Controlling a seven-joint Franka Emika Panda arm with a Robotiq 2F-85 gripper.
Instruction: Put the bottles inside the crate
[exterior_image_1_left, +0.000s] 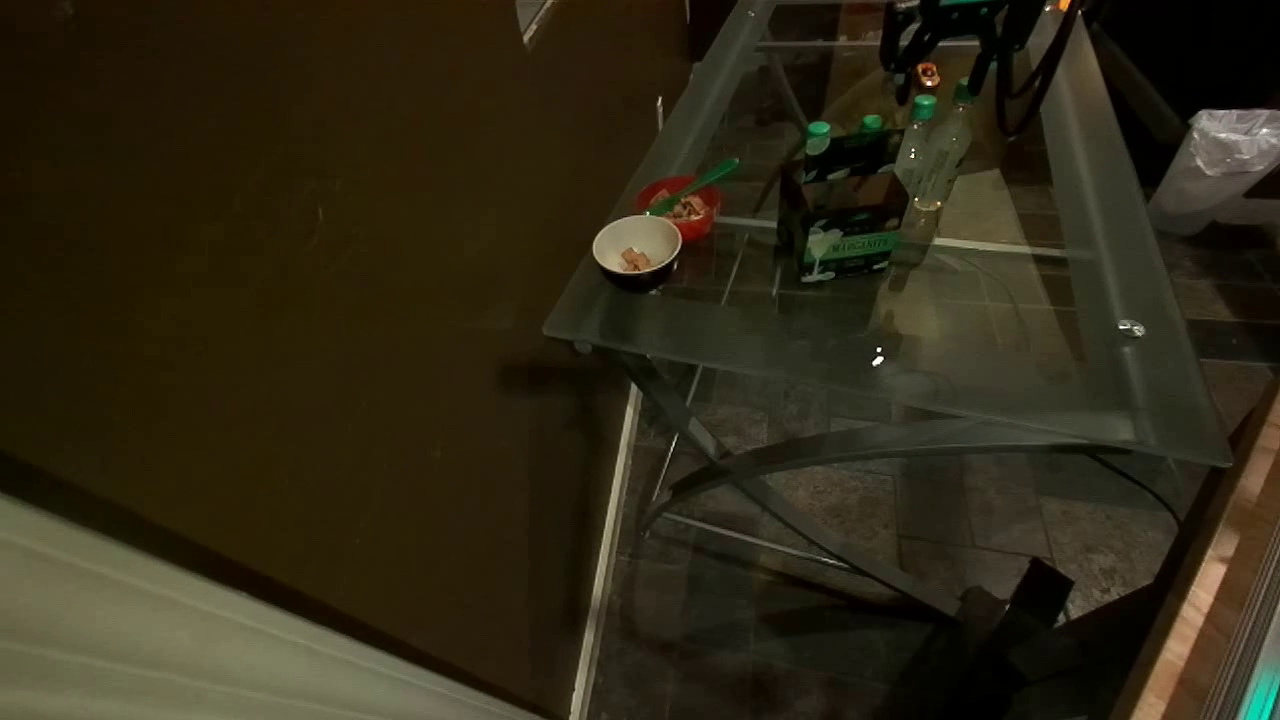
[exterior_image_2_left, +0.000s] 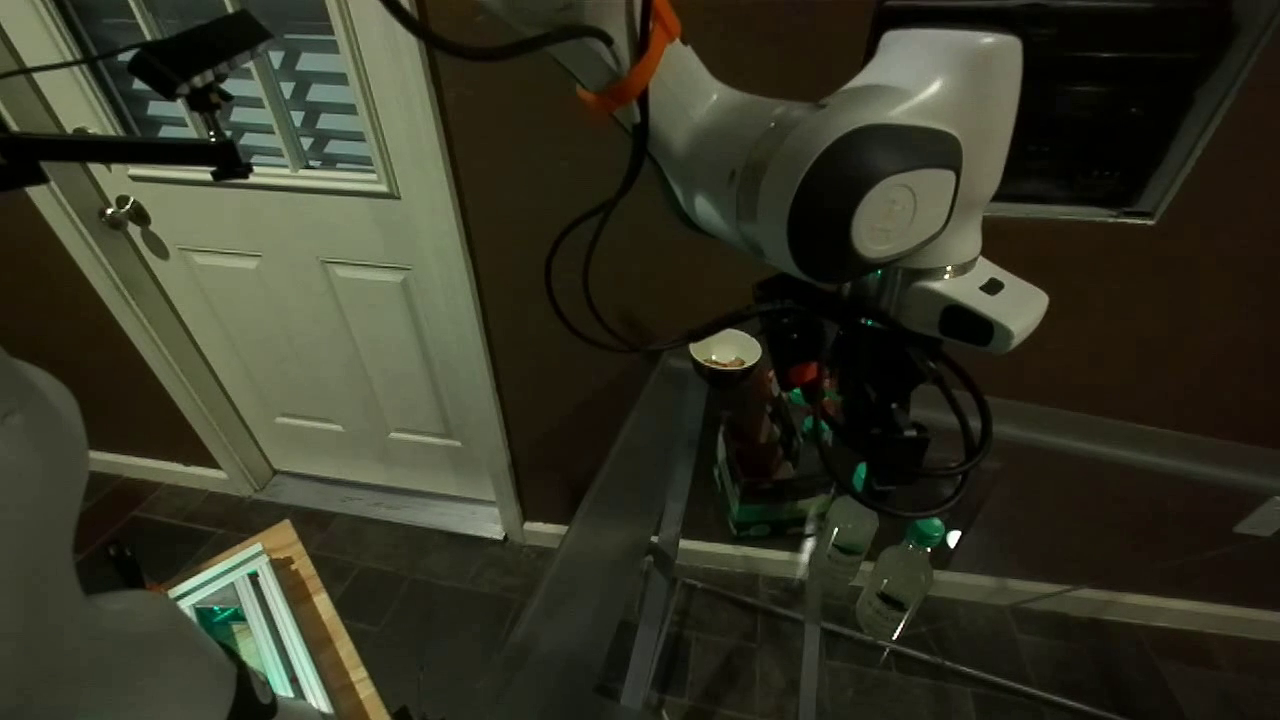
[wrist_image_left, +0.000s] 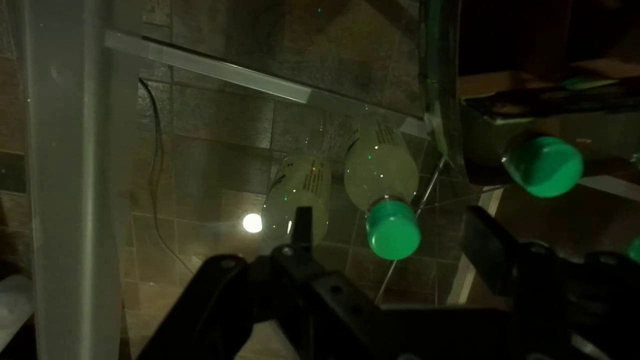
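The crate (exterior_image_1_left: 855, 245) is a dark open-topped carrier with green labels, on the glass table. It also shows in an exterior view (exterior_image_2_left: 770, 505) and at the wrist view's upper right (wrist_image_left: 440, 100). Two green-capped bottles stand beside it: a nearer bottle (exterior_image_1_left: 911, 155) and an outer bottle (exterior_image_1_left: 945, 165). Green caps of bottles (exterior_image_1_left: 818, 138) rise inside the crate; one shows in the wrist view (wrist_image_left: 547, 167). My gripper (wrist_image_left: 387, 220) is open. The nearer bottle's cap (wrist_image_left: 393, 230) appears between its fingers, touching neither. The left finger partly covers the outer bottle (wrist_image_left: 300, 190).
A white bowl (exterior_image_1_left: 637, 235) and a red bowl (exterior_image_1_left: 708, 215) with a green spoon (exterior_image_1_left: 700, 185) stand beside the crate near the table edge. A small orange object (exterior_image_1_left: 928, 75) shows behind the bottles. Loose black cables (exterior_image_2_left: 975, 420) hang around the gripper. A bin (exterior_image_1_left: 1215, 165) stands past the table.
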